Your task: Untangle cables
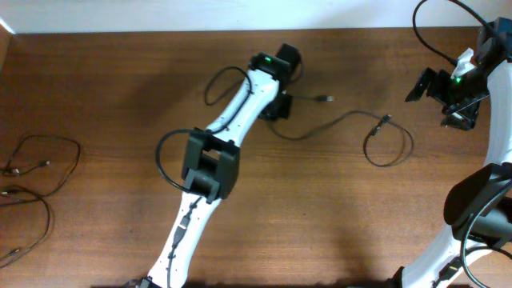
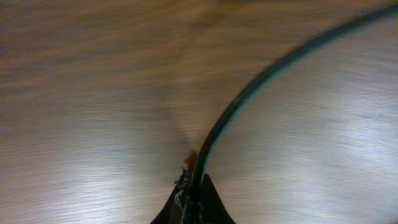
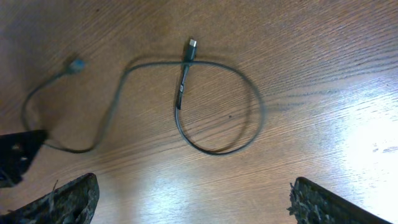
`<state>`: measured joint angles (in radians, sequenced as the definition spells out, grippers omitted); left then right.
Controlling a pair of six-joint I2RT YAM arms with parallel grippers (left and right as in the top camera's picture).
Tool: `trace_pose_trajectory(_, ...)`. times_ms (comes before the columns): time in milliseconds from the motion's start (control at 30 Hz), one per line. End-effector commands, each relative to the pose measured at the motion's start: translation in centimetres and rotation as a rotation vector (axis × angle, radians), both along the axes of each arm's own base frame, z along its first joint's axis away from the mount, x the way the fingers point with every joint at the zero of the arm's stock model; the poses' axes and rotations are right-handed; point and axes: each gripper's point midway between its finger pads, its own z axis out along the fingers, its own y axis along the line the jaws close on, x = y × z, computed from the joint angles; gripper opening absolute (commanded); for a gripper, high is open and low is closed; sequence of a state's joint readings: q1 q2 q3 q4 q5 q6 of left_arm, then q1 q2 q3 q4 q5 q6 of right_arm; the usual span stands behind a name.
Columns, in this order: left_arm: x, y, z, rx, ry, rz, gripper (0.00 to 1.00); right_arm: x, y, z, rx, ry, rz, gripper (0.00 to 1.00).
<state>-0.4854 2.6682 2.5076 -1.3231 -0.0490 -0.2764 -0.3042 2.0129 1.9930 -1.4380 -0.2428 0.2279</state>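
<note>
Left end effector (image 2: pixel 194 190): closed on a black cable (image 2: pixel 249 93), at the far middle of the tabletop (image 1: pixel 96 96).

Cable: one plug (image 1: pixel 328 98) lies just right of the left end effector. From the grip the cord runs right into a loop (image 1: pixel 390 150) that crosses itself, with the second plug (image 3: pixel 191 45) at the crossing.

Right end effector (image 3: pixel 193 186): fingers spread wide, holding nothing, above the tabletop near the loop.

Other cables (image 1: pixel 36 172): loosely coiled at the left edge, well apart.
</note>
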Motion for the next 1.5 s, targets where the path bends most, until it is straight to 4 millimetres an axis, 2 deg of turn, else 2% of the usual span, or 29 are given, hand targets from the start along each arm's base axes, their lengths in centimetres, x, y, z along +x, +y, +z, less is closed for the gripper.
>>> trace_pose_trajectory(0,3.4,8.4,9.2,0.142,-0.175,-0.040,0.00,-0.3,0.1,0.8,-0.019,-0.016,0.016,0.99)
trace_pose_trajectory(33,3.2,9.6,10.3,0.163,-0.170,-0.127,0.00,-0.3,0.1,0.8,-0.019,-0.016,0.016,0.99)
trace_pose_trajectory(133,2.2,11.3,11.6,0.203,-0.119,-0.314,0.00,-0.3,0.1,0.8,-0.019,-0.015,0.016,0.99)
trace_pose_trajectory(167,1.3,10.3,11.6,0.158,-0.089,-0.416,0.00,-0.3,0.1,0.8,-0.019,-0.016,0.016,0.99)
trace_pose_trajectory(233,-0.1,5.6,11.6,-0.078,-0.078,-0.532,0.00,-0.3,0.1,0.8,-0.019,-0.016,0.016,0.99)
trace_pose_trajectory(267,-0.7,1.9,12.2,-0.247,-0.095,-0.573,0.00,-0.3,0.1,0.8,-0.019,-0.016,0.016,0.99)
trace_pose_trajectory(333,-1.3,-3.1,13.6,-0.436,-0.144,-0.633,0.00,-0.4,0.1,0.8,-0.018,-0.015,0.016,0.99)
trace_pose_trajectory(400,-1.0,-7.5,14.7,-0.530,-0.195,-0.554,0.02,-0.4,0.2,0.8,-0.018,-0.013,0.016,0.99)
trace_pose_trajectory(433,-1.1,-9.5,15.2,-0.557,-0.215,-0.528,0.08,-0.4,0.2,0.8,-0.017,-0.012,0.016,0.99)
trace_pose_trajectory(467,-1.6,-11.6,15.5,-0.571,-0.241,-0.563,0.08,-0.4,0.2,0.8,-0.017,-0.011,0.016,0.99)
trace_pose_trajectory(533,-2.5,-14.0,14.6,-0.468,-0.278,-0.552,0.12,-0.4,0.2,0.8,-0.017,-0.011,0.016,0.99)
trace_pose_trajectory(600,-3.7,-16.2,12.6,-0.359,-0.298,-0.571,0.24,-0.5,0.2,0.8,-0.018,-0.011,0.019,0.99)
trace_pose_trajectory(633,-4.5,-17.6,11.7,-0.353,-0.295,-0.596,0.24,-0.5,0.2,0.8,-0.017,-0.009,0.019,0.99)
trace_pose_trajectory(700,-5.3,-19.2,10.2,-0.368,-0.276,-0.574,0.26,-0.5,0.2,0.8,-0.017,-0.007,0.019,0.99)
trace_pose_trajectory(733,-5.4,-20.1,8.7,-0.381,-0.258,-0.532,0.32,-0.7,0.2,0.7,-0.016,-0.004,0.026,0.99)
trace_pose_trajectory(767,-5.3,-20.4,8.0,-0.384,-0.252,-0.515,0.43,-0.7,0.3,0.7,-0.018,-0.004,0.040,0.99)
trace_pose_trajectory(800,-5.1,-20.5,7.1,-0.383,-0.246,-0.505,0.48,-0.9,0.3,0.7,-0.017,0.004,0.045,0.99)
trace_pose_trajectory(900,-4.4,-20.4,4.9,-0.374,-0.234,-0.494,0.56,-1.0,0.3,0.7,-0.017,0.005,0.045,0.99)
trace_pose_trajectory(1033,-2.8,-19.5,4.7,-0.327,-0.284,-0.467,0.63,-0.9,0.3,0.7,-0.017,0.004,0.045,0.99)
trace_pose_trajectory(1100,-1.2,-17.6,4.7,-0.212,-0.342,-0.426,0.63,-0.9,0.3,0.7,-0.020,0.005,0.044,0.99)
trace_pose_trajectory(1167,0.1,-15.9,6.0,-0.127,-0.400,-0.389,0.66,-0.9,0.2,0.7,-0.024,0.003,0.044,0.99)
trace_pose_trajectory(1233,1.0,-13.9,6.3,-0.031,-0.425,-0.363,0.69,-0.9,0.2,0.7,-0.024,0.002,0.044,0.99)
trace_pose_trajectory(1300,2.2,-10.7,6.0,0.118,-0.450,-0.321,0.69,-0.9,0.2,0.7,-0.024,0.002,0.044,0.99)
trace_pose_trajectory(1367,3.4,-8.2,6.6,0.235,-0.491,-0.278,0.70,-0.9,0.2,0.7,-0.024,0.003,0.044,0.99)
trace_pose_trajectory(1433,3.4,-6.9,6.4,0.265,-0.468,-0.268,0.69,-0.9,0.2,0.7,-0.024,0.003,0.044,0.99)
trace_pose_trajectory(1467,2.6,-6.3,5.5,0.261,-0.408,-0.281,0.68,-0.9,0.2,0.7,-0.024,0.003,0.044,0.99)
